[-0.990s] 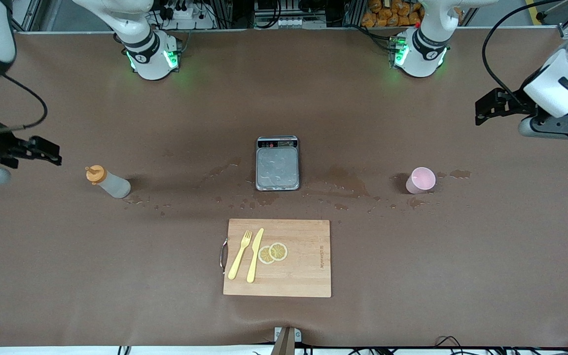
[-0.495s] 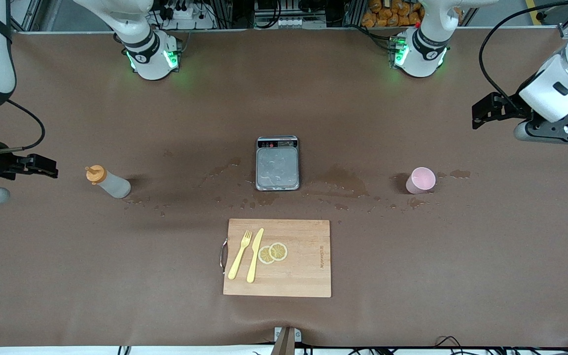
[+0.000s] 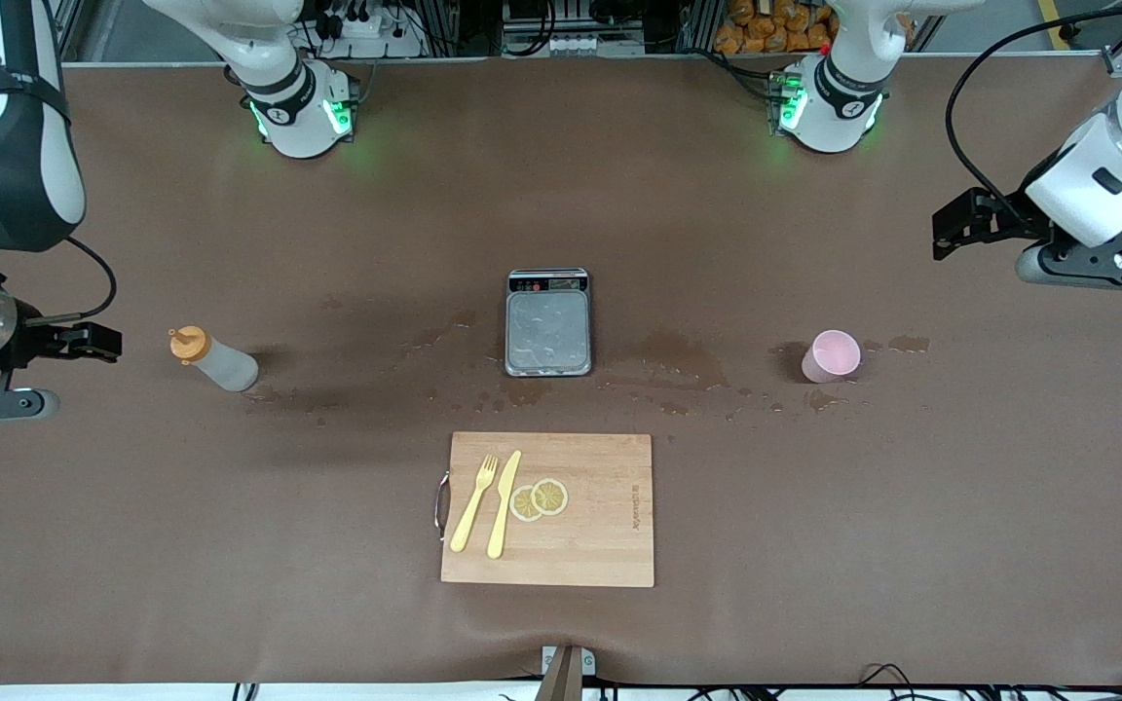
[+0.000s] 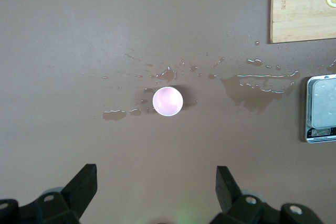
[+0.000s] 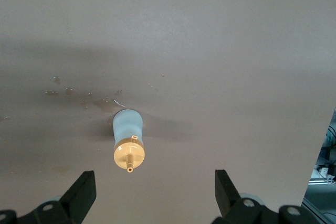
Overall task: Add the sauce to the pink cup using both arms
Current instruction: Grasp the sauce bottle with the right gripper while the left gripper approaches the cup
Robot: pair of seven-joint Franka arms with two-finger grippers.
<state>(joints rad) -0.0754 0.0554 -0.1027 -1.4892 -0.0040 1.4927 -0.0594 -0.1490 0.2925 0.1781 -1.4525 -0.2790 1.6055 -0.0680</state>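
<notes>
The brown worktop [image 3: 814, 545] has wet spots. The left tool [image 4: 156, 192] hangs wide open over the worktop near the pink cup [image 3: 832, 355]. The right tool [image 5: 155, 193] hangs wide open near the sauce [image 3: 213, 359], which stands at nine o'clock from the cup.

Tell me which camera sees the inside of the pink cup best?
The left wrist view: it looks straight down into the pink cup, so its whole round opening shows between the open left gripper fingers. The front view shows the cup small and from a slant. The right wrist view does not show it.
</notes>
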